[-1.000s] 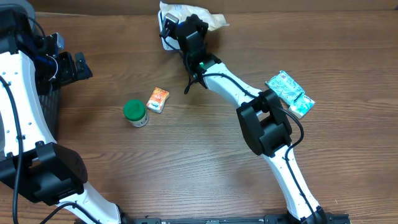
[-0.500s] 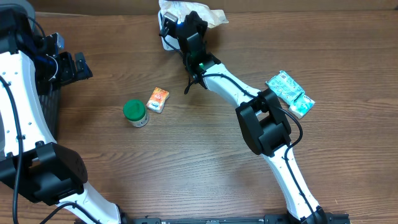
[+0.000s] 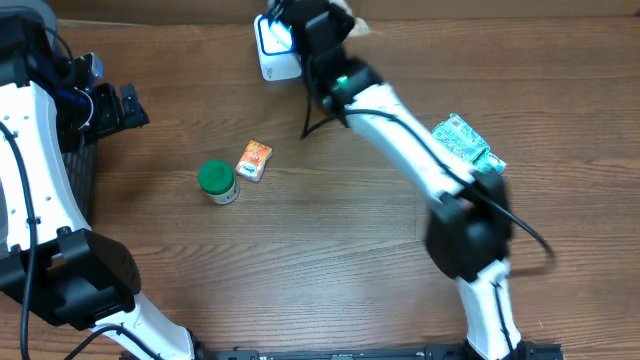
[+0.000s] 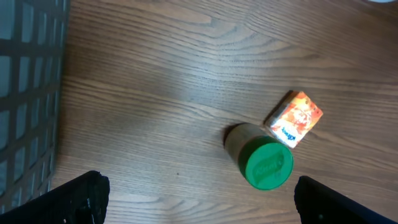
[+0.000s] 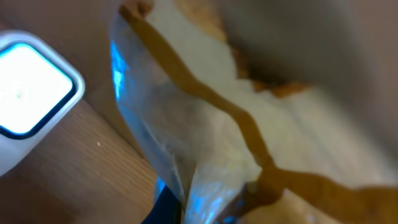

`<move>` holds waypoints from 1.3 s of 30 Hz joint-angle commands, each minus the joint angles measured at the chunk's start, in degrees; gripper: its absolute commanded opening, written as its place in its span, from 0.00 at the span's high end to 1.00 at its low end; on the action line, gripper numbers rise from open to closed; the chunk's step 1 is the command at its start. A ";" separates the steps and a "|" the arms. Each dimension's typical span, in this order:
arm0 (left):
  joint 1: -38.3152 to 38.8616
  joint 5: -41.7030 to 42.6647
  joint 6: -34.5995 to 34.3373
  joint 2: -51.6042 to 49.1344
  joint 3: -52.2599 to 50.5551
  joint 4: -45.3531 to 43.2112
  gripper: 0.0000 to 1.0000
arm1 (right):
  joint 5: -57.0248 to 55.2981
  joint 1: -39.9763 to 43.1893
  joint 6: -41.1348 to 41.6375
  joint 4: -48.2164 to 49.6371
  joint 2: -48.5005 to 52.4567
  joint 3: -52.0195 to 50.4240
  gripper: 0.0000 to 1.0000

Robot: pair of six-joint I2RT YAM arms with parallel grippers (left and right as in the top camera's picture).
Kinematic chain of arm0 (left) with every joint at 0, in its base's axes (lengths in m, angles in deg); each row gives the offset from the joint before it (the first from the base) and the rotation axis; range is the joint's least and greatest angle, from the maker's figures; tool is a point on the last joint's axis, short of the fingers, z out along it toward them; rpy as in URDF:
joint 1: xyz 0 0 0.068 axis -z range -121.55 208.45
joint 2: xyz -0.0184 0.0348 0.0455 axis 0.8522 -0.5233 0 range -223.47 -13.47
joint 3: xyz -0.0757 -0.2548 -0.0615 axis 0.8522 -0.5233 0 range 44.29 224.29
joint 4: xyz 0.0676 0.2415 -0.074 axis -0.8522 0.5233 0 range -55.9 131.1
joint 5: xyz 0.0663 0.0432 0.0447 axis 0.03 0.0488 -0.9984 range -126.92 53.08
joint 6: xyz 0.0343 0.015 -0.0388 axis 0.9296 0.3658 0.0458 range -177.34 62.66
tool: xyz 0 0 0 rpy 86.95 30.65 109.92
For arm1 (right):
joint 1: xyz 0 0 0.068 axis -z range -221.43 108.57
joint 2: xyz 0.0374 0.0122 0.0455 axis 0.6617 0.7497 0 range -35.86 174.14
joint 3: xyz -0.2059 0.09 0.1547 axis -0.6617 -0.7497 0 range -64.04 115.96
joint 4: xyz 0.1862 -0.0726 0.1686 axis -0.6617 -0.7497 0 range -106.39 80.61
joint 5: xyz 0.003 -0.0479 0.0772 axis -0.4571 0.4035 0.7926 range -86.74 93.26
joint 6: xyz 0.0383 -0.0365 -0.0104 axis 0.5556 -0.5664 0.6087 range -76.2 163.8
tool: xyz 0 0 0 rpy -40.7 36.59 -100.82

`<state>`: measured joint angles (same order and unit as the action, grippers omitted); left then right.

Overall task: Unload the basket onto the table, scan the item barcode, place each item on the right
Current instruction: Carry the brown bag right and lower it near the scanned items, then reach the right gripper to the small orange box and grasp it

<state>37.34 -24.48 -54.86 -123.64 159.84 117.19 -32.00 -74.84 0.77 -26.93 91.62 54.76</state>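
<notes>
The table [image 3: 300, 260] is brown wood with visible grain and a matt finish. Against the right claw [image 3: 303, 20] the packet [image 5: 205, 124] is crinkled, glossy, translucent film; the scanner [image 5: 31, 93] beside it is smooth white plastic.

No text can be read. Raised lettering is seen on the green lid [image 4: 268, 165] and print on the orange box [image 4: 294, 118] and teal packet [image 3: 465, 145], all too small. The clear wrapper [image 5: 205, 124] is blurred.
</notes>
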 commanded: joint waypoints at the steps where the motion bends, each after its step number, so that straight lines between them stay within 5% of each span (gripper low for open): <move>1: 0.13 0.70 -0.79 0.02 0.37 0.02 0.00 | 10.88 0.42 26.01 -12.28 -12.07 1.22 0.96; 8: 0.13 0.70 -0.79 0.00 0.37 0.02 0.01 | 39.45 5.31 42.23 -38.66 -22.14 1.22 0.96; 16: 0.13 0.70 -0.76 0.00 0.37 0.02 0.01 | 44.41 16.98 53.07 -59.87 -21.90 -1.01 0.96; 26: 0.13 0.70 -0.76 0.00 0.37 0.02 0.00 | 44.44 34.69 66.53 -50.25 -21.81 -20.44 0.96; 34: 0.13 0.70 -0.79 0.02 0.37 0.02 0.00 | 44.81 44.33 68.54 -40.94 -21.81 -35.12 0.95; 35: 0.13 0.68 -0.76 0.02 0.37 0.02 0.01 | 44.78 45.16 68.52 -40.30 -21.81 -36.33 0.89; 36: 0.13 0.70 -0.79 0.02 0.37 0.02 0.00 | 44.78 45.92 68.30 -39.91 -21.81 -37.33 0.72; 39: 0.13 0.70 -0.79 0.00 0.37 0.02 0.00 | 43.67 47.17 68.04 -40.44 -21.81 -38.10 0.53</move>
<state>37.34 -24.48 -55.30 -123.64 159.84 117.21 11.97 -28.40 68.84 -67.52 69.85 17.04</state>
